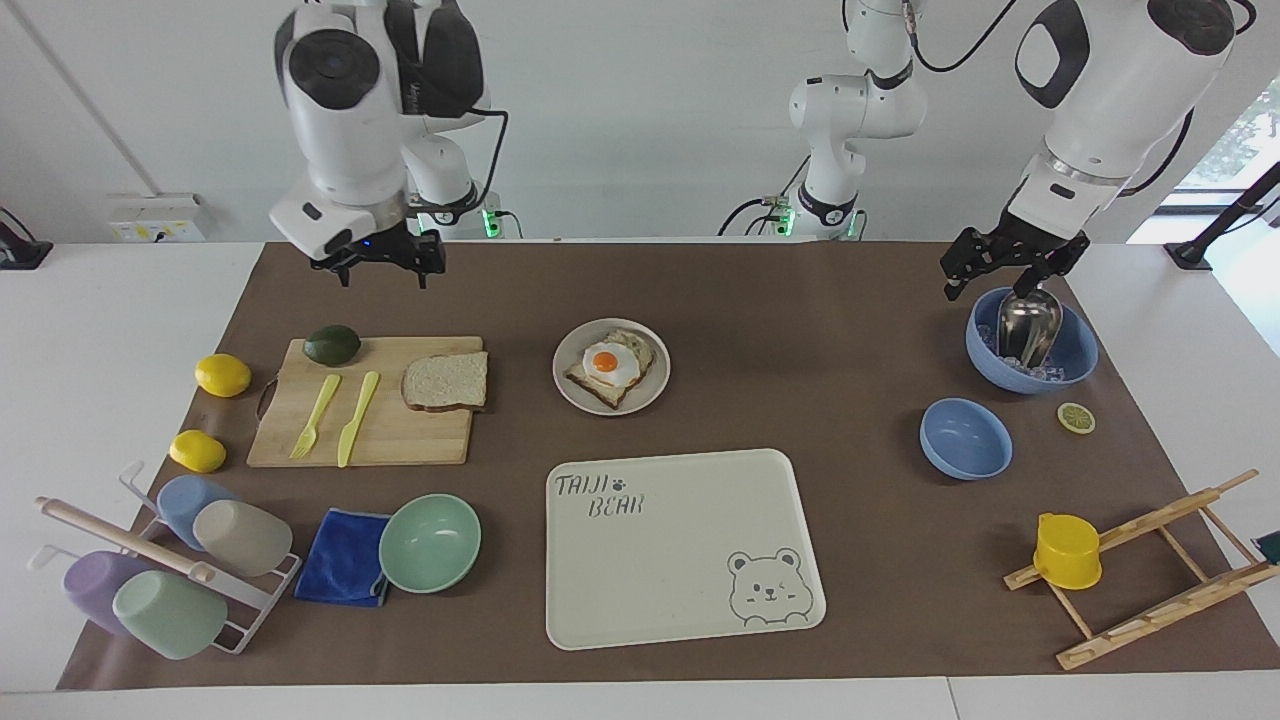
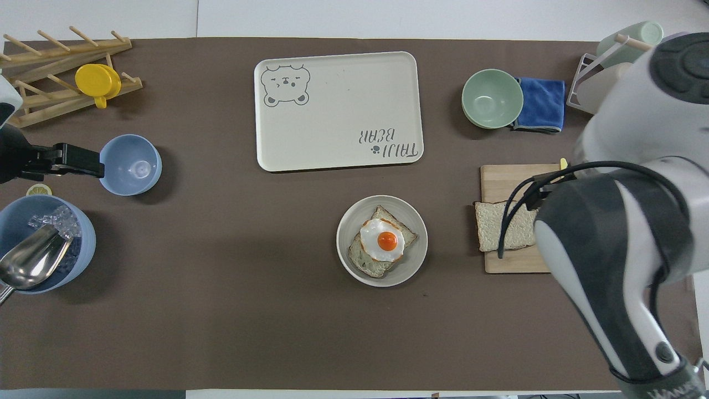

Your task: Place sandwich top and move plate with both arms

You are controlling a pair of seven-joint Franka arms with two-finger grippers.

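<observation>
Egg toast (image 1: 610,369) on plate (image 1: 576,392)

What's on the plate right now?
On the plate, a toast slice carrying a fried egg. The egg covers the toast's middle, so anything between them is hidden. The sandwich top lies on the cutting board.

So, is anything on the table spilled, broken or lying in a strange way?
Nothing looks spilled or broken. The one small oddity is the sandwich top: it lies at the end of the cutting board toward the plate and sticks out a little past the board's edge. The toast with egg sits skewed on the plate.
</observation>
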